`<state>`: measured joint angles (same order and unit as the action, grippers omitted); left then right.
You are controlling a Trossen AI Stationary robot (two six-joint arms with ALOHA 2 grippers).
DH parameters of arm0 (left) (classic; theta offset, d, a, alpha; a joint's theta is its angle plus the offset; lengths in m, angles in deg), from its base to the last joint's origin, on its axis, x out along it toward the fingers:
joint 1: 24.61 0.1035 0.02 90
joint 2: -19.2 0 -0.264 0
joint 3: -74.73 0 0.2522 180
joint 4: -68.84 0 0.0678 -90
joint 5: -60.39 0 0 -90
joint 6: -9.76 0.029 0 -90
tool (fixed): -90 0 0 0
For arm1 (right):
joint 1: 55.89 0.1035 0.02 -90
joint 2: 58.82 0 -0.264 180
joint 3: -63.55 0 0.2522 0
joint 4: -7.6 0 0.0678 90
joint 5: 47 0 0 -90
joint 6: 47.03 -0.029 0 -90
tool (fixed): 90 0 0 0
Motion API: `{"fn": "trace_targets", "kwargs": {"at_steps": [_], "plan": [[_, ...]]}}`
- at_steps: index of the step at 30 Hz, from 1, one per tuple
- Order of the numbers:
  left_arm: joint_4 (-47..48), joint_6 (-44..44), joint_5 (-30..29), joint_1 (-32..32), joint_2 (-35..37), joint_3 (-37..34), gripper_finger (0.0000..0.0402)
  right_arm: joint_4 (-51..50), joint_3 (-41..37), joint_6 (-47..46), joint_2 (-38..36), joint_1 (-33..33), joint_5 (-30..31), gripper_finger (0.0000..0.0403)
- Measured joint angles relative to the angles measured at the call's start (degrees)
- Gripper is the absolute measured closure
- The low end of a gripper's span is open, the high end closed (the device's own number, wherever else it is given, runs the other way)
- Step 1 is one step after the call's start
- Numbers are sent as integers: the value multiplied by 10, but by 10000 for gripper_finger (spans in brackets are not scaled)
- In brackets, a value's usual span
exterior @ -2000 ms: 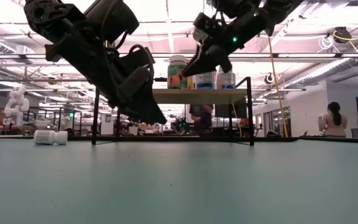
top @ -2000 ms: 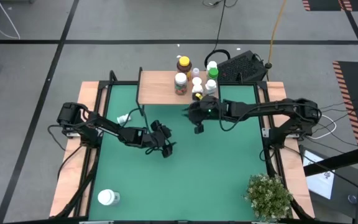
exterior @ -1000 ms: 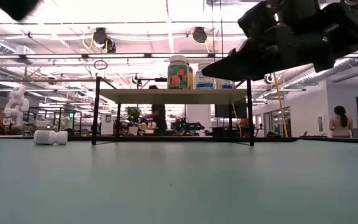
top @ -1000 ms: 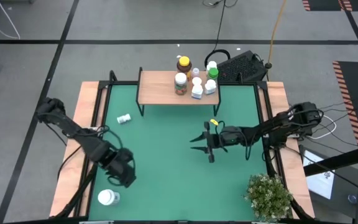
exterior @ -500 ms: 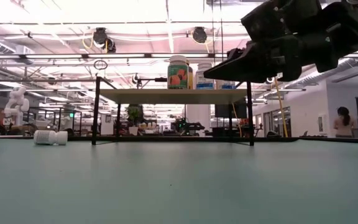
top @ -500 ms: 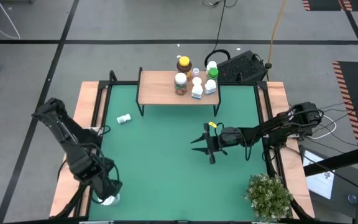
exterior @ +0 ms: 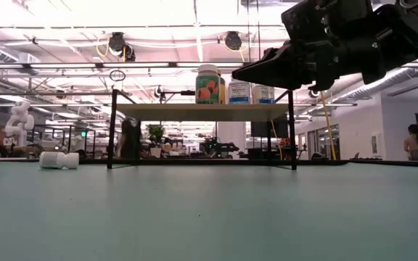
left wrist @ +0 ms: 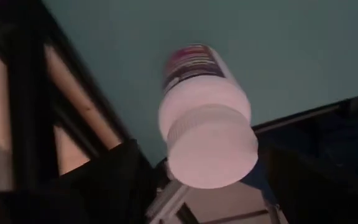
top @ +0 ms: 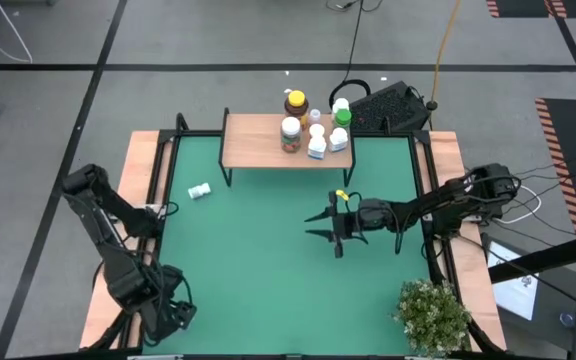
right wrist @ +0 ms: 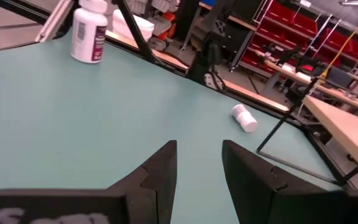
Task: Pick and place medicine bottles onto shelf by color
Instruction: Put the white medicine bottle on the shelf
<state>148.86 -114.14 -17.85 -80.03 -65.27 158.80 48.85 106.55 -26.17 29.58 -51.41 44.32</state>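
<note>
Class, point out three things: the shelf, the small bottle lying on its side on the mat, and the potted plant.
shelf (top: 253, 148): high view, bare part of the wooden top.
lying bottle (top: 199, 191): high view, middle of its white body.
potted plant (top: 432, 315): high view, centre of the foliage.

- Table (top: 268, 260): green mat, pale wood rim.
- Shelf (top: 253, 140): light wood top, thin black legs.
- Bottles on shelf: amber bottle (top: 295, 103) with yellow cap; green-capped bottle (top: 342, 118); the others white.
- White bottle (left wrist: 207, 118) just ahead of left fingers (left wrist: 114, 180): white cap, label banded purple and dark.
- White bottle (right wrist: 89, 28) standing well beyond right fingers (right wrist: 160, 177): dark purple label.
- Small lying bottle (top: 199, 190): white.
- Both arms, fingers: black.
- Plant (top: 433, 315): pale green leaves.
</note>
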Motion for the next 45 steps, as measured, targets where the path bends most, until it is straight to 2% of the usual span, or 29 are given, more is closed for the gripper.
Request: {"fn": "trace_targets", "kwargs": {"at_steps": [10, 18, 21, 25, 27, 30, 35, 38, 45], "plan": [[-32, -9, -5, 5, -28, 0, 66, 25, 0, 47, 0, -11, -5, 279], [-35, -10, 20, 5, -42, 0, 68, 46, 0, 54, 0, -30, -46, 279], [-33, -11, 20, 5, -42, 0, 88, 51, 0, 54, 0, -36, -46, 279], [-28, -5, 19, 6, -42, 0, 147, 52, 0, 55, 0, -39, -47, 279], [-28, -3, 19, 9, -42, 0, 165, 50, 1, 64, 0, -41, -75, 279], [-23, 17, 15, 13, -42, 0, 165, 48, 3, 68, 0, -42, -135, 276], [-17, 77, -14, 37, -41, 1, 165, 25, 23, 26, 0, -42, -179, 256], [-16, 145, -40, 59, -40, 1, 164, -21, 42, 3, 0, -42, -182, 238], [-39, 399, -149, 119, -40, 1, 162, -105, 79, -65, 0, -41, -182, 179]]}}
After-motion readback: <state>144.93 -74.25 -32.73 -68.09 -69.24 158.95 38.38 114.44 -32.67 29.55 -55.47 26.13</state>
